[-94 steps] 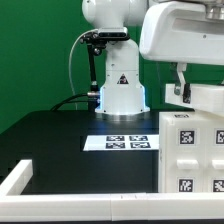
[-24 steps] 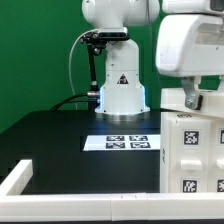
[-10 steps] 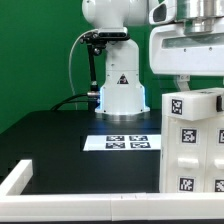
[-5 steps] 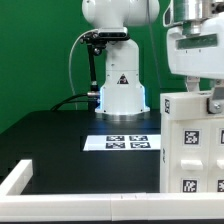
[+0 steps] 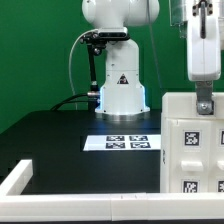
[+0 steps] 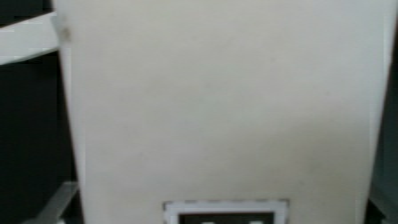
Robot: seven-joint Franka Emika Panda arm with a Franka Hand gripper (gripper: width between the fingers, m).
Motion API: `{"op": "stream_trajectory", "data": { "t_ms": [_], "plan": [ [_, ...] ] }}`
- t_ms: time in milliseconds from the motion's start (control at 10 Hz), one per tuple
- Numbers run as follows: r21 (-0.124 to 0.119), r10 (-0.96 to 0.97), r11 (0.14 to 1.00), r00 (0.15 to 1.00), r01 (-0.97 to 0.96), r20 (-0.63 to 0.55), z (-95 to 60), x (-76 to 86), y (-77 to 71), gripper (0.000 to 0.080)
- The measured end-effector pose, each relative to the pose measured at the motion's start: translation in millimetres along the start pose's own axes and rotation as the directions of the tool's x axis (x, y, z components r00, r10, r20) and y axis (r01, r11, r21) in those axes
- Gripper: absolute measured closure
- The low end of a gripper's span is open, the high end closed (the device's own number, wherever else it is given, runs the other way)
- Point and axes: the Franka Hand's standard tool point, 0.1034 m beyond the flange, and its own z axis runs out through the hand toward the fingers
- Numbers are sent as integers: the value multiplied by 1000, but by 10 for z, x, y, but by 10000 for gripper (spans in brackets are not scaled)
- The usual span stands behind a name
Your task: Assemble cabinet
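Observation:
The cabinet (image 5: 190, 150), a large white boxy body with black-and-white tags on its face, stands at the exterior view's right edge and is partly cut off by the frame. My gripper (image 5: 203, 105) comes down from above onto its top edge, and one dark finger (image 5: 203, 101) lies against the front face. In the wrist view a white panel of the cabinet (image 6: 214, 100) fills the whole span between the jaws, with a tag (image 6: 226, 212) at its lower end. The jaws stand wide and closed on this body.
The white robot base (image 5: 120, 88) with a triangle sticker stands at the back centre. The marker board (image 5: 128, 142) lies flat on the black table (image 5: 60, 140) in front of it. A white rail (image 5: 20, 180) runs along the front left edge.
The hand above the cabinet has turned and come down slightly. The cabinet's top has gone from tilted to level and now shows a wider front face.

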Motion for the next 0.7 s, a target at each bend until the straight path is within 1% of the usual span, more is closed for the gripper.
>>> {"op": "stream_trajectory", "data": {
  "t_ms": [100, 200, 300, 400, 500, 600, 700],
  "plan": [
    [0, -26, 1000, 1000, 26, 0, 0, 0, 0, 261],
    [-2, -92, 996, 996, 92, 2, -16, -18, 4, 261],
    [-1, -180, 984, 983, 180, 20, -122, -79, 4, 68],
    [22, -292, 956, 956, 292, 29, -232, -110, -20, 68],
    [38, -417, 909, 909, 416, 30, -305, -127, -19, 14],
    [52, -538, 843, 843, 536, 23, -323, -142, -21, 4],
    [51, -586, 809, 810, 585, 19, -311, -138, -19, 4]
  ]
}}
